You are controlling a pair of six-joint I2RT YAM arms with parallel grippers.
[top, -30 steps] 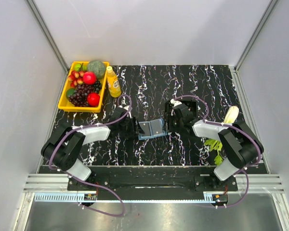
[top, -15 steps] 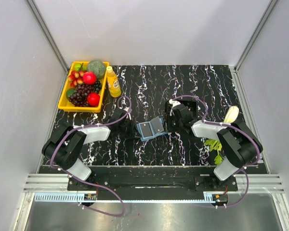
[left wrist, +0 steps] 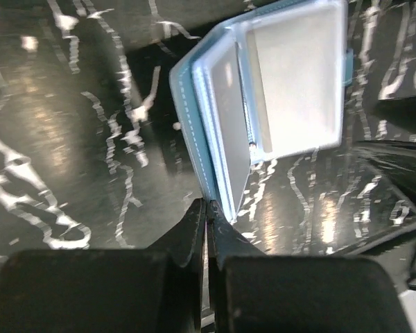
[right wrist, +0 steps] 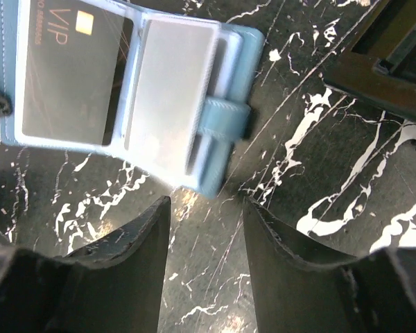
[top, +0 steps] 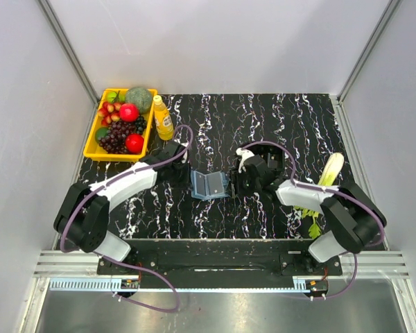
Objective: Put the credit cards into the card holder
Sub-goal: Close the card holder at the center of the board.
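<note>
Left fingers [left wrist: 189, 239] closed on edge of card holder [left wrist: 263, 104]

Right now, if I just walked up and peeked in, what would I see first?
Probably the bright yellow tray heaped with fruit in the far left corner of the black marbled table. Next comes the open blue card holder in the middle, lying between the left gripper and the right gripper, with a dark card marked VIP tucked inside.
</note>
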